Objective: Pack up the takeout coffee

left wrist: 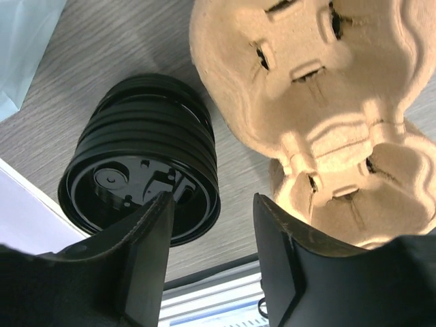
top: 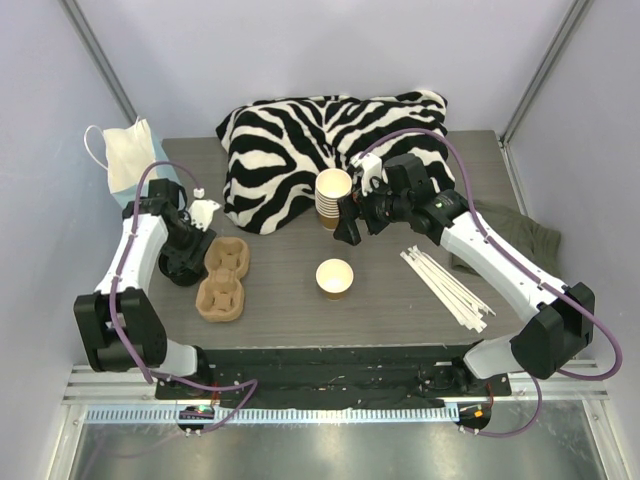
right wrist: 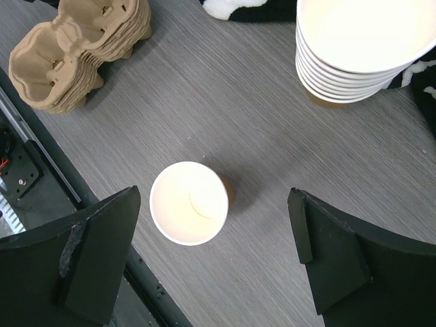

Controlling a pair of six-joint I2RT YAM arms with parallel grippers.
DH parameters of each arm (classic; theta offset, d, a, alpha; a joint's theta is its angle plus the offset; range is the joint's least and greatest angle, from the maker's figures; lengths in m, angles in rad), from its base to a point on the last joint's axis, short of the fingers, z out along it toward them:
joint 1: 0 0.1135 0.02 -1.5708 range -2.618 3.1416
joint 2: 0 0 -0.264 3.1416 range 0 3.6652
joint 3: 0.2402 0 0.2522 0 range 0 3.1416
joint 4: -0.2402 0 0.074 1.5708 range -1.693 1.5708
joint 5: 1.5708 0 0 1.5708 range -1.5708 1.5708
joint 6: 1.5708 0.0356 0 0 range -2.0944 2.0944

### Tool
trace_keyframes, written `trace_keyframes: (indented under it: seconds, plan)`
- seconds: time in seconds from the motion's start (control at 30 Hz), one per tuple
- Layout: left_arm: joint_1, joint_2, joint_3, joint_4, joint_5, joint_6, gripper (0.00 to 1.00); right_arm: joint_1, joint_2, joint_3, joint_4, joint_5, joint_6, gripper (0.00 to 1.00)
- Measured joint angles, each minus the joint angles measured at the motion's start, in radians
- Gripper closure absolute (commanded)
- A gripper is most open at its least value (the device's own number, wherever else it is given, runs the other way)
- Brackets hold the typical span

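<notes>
No cup with a black lid shows in any view. A single lidless tan paper cup (top: 334, 277) stands upright mid-table and shows from above in the right wrist view (right wrist: 189, 202). My right gripper (top: 350, 226) hovers above it, open and empty (right wrist: 212, 201), with the cup under its left finger side. A stack of loose black lids (left wrist: 139, 157) stands at the left, mostly hidden under my arm in the top view. My left gripper (top: 182, 255) is open and empty (left wrist: 211, 204); its left finger overlaps the stack's rim.
A stack of lidless cups (top: 333, 195) stands by the zebra-print cloth (top: 320, 130). Stacked pulp cup carriers (top: 224, 278) lie right of the lids (left wrist: 320, 116). White stirrers (top: 448, 288) lie at right, near a green cloth (top: 510, 235). A white bag (top: 130, 160) sits far left.
</notes>
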Motion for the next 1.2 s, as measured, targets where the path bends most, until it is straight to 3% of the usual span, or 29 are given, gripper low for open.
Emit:
trace_keyframes:
  seconds: [0.63, 1.03, 1.2]
  plan:
    - [0.002, 0.046, 0.038, 0.011, -0.002, -0.043, 0.68, -0.003, 0.000, 0.000, 0.000, -0.005, 0.000, 0.00]
    - [0.002, 0.061, 0.052, 0.005, -0.001, -0.051, 0.59, -0.009, 0.000, 0.000, 0.000, -0.008, 0.000, 0.00]
    - [0.002, 0.081, 0.052, 0.005, -0.001, -0.061, 0.63, -0.009, 0.000, 0.000, 0.000, -0.011, 0.000, 0.00]
